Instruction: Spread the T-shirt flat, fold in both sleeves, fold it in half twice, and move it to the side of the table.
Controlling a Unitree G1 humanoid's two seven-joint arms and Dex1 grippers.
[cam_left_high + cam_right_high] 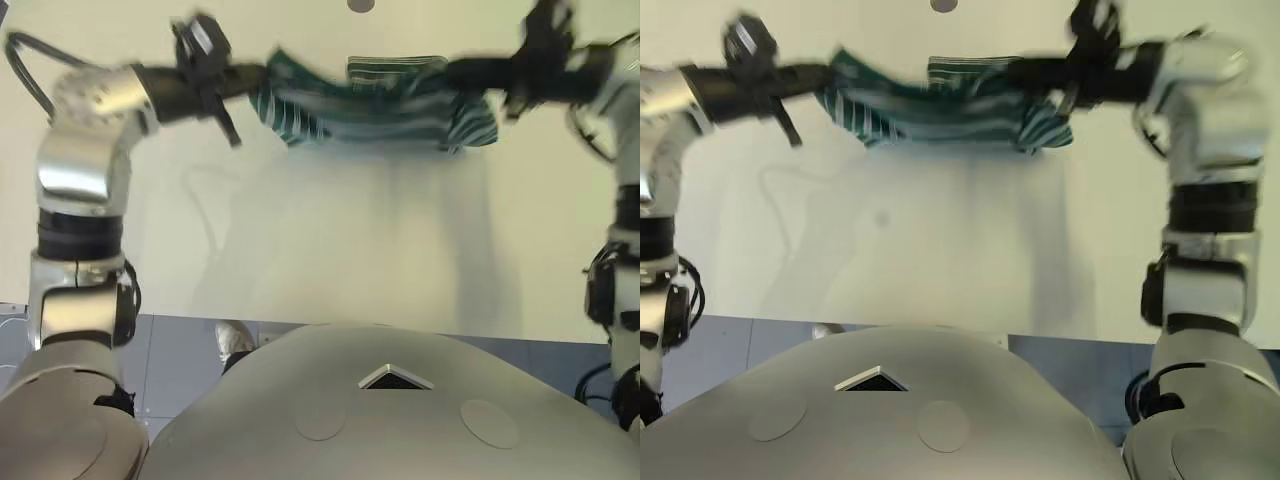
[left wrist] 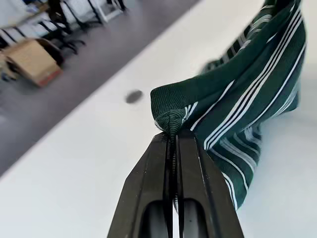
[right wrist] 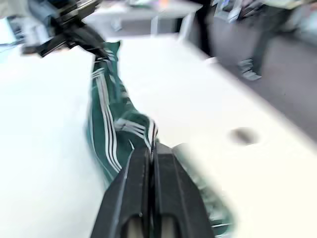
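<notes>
A dark green T-shirt [image 1: 370, 105] with white stripes hangs stretched in a bunched band above the far part of the white table [image 1: 330, 240]. My left gripper [image 1: 262, 77] is shut on its left end, and the pinched green hem [image 2: 171, 121] shows between the black fingers. My right gripper [image 1: 452, 72] is shut on the shirt's right end, where striped cloth [image 3: 116, 131] trails away from the fingers. The shirt sags a little between the two grippers.
A small dark mark [image 1: 361, 6] lies on the table's far edge. The table's near edge [image 1: 300, 322] runs in front of me, with grey floor on my side of it. Chairs and a cardboard box [image 2: 32, 62] stand on the floor past the table.
</notes>
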